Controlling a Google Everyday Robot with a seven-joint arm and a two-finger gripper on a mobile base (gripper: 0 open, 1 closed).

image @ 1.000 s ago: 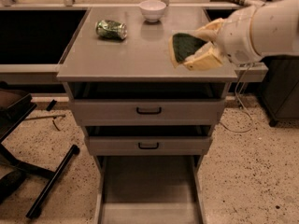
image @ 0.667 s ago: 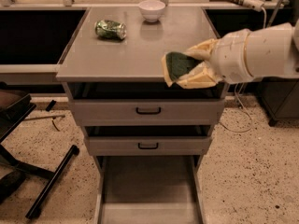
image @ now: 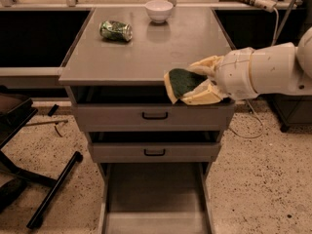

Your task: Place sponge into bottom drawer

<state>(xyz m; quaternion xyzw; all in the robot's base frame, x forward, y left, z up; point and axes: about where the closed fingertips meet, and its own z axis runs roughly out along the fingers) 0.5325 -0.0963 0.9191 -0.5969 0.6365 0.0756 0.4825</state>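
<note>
pincer [image: 191, 84] grips sponge [image: 181, 82] above open bottom drawer [image: 155, 199]

- The gripper [image: 191, 83], at the front right edge of the cabinet top [image: 141, 52], had matt cream fingers closed on the sponge [image: 179, 80], which showed a rough dark green face and yellow foam.
- The bottom drawer [image: 156, 194] looked like dull, smooth grey metal.
- The cabinet top was smooth and faintly sheened.
- The can [image: 116, 30] was shiny crumpled metal.
- The bowl [image: 159, 9] was glossy white.

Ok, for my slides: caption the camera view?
End effector holds the sponge at the front of the cabinet, above the open bottom drawer; crushed green can and white bowl on top.
</note>
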